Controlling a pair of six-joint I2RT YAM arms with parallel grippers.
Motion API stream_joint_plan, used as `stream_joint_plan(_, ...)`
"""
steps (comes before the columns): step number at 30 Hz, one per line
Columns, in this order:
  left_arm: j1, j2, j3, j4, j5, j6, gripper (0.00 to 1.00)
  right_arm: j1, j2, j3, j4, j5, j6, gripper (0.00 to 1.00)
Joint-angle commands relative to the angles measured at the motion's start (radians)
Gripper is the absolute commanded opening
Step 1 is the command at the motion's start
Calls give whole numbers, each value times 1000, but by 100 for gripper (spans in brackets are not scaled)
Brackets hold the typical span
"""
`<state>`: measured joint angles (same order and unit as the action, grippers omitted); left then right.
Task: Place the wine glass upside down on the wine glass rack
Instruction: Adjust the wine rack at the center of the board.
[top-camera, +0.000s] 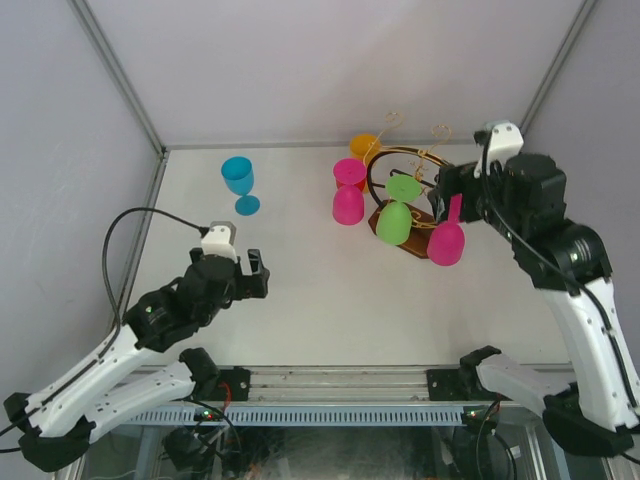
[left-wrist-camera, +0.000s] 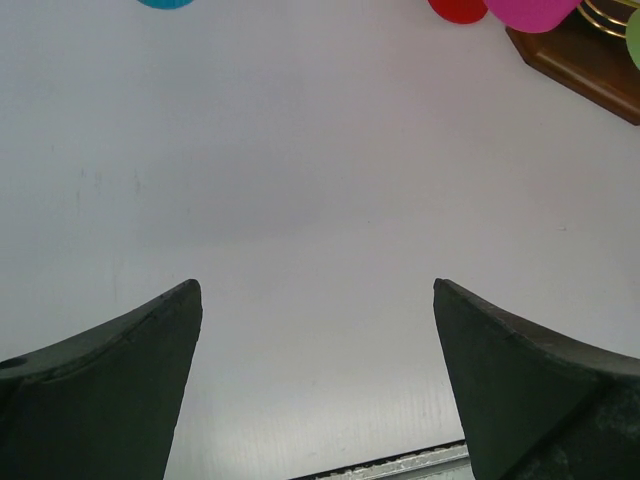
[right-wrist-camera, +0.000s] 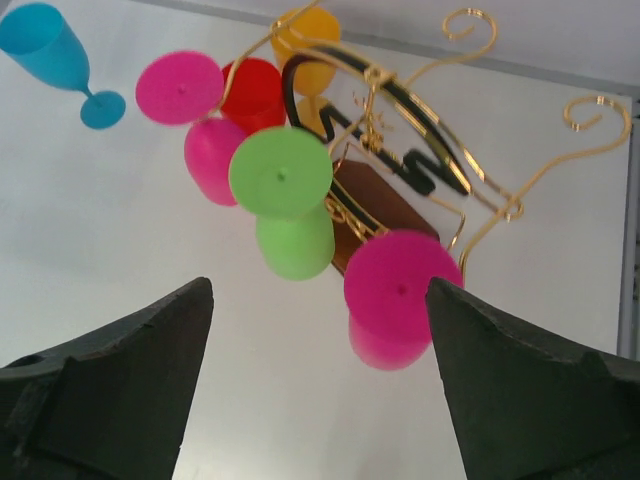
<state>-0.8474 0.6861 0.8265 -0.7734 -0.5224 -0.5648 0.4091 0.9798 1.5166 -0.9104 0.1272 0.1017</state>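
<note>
Right gripper (right-wrist-camera: 318, 283): fingers spread wide, nothing between them, at the rack's right side.
Rack (right-wrist-camera: 380, 200): back right of the table (top-camera: 300, 300), gold arms over a brown base.
Pink glass (right-wrist-camera: 400, 285): hangs foot up and bowl down on the rack's front arm, just ahead of the right gripper's fingertips, nearer its right finger, not touching it.
Blue glass (top-camera: 238, 177): upright on the table at back left, well apart from the rack and from both grippers.
Other glasses: a green glass (right-wrist-camera: 280, 172) and a second pink glass (right-wrist-camera: 180, 88) hang inverted left of the first; red (right-wrist-camera: 255, 90) and orange (right-wrist-camera: 310, 40) glasses hang behind them.
Left gripper (left-wrist-camera: 318, 285): spread wide over bare table, front left, holding nothing.
</note>
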Motion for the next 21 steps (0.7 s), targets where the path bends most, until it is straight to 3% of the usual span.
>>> stream_joint_plan(1, 7, -88, 32, -28, 2, 82, 100, -99, 187, 194, -24, -171, -114, 83)
stream_joint_plan(10, 7, -125, -2, -19, 3, 92, 100, -232, 456, 428, -119, -388, -210, 74)
stream_joint_plan(21, 7, -97, 0, -20, 7, 102, 100, -291, 625, 543, -245, -425, -319, 66)
